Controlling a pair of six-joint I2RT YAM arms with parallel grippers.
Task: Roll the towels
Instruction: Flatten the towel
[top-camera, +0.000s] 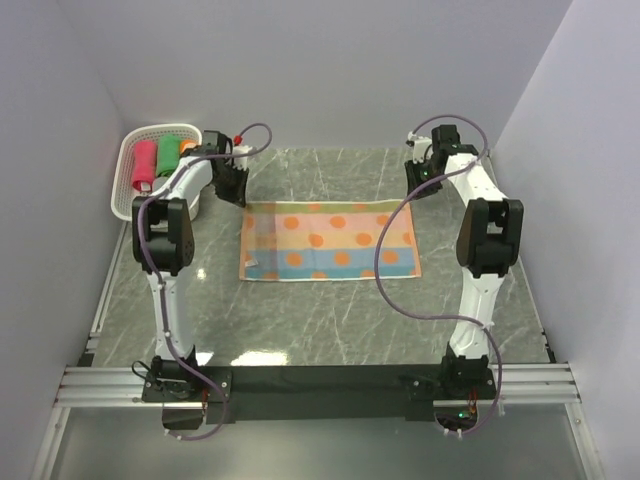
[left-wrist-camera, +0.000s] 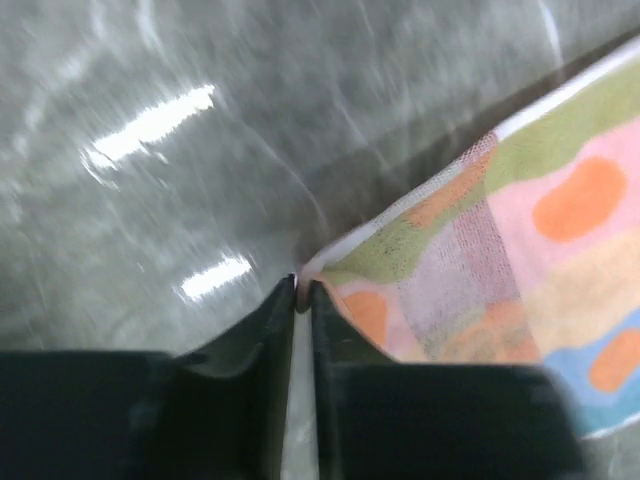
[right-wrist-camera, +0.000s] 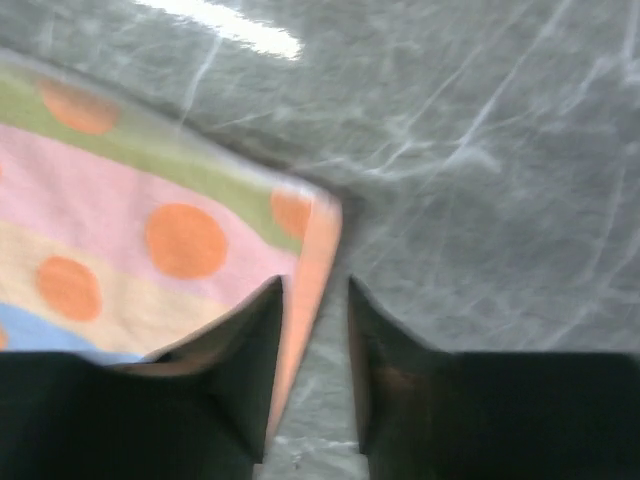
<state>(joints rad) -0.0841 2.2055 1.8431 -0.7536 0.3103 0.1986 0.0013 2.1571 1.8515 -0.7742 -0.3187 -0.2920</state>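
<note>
Arms (top-camera: 165, 230) (top-camera: 490, 235) reach forward, claws (top-camera: 232, 185) (top-camera: 420, 180) at far towel (top-camera: 330, 240) corners

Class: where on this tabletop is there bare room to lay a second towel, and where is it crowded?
Free: the wide table strip between the flat towel and the arm bases; the far strip behind it, between left gripper and right gripper. Crowded: the far-left corner, around the basket.

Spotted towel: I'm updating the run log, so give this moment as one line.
towel flat, unrolled | left end effector shut at corner | right end effector open at corner
</note>
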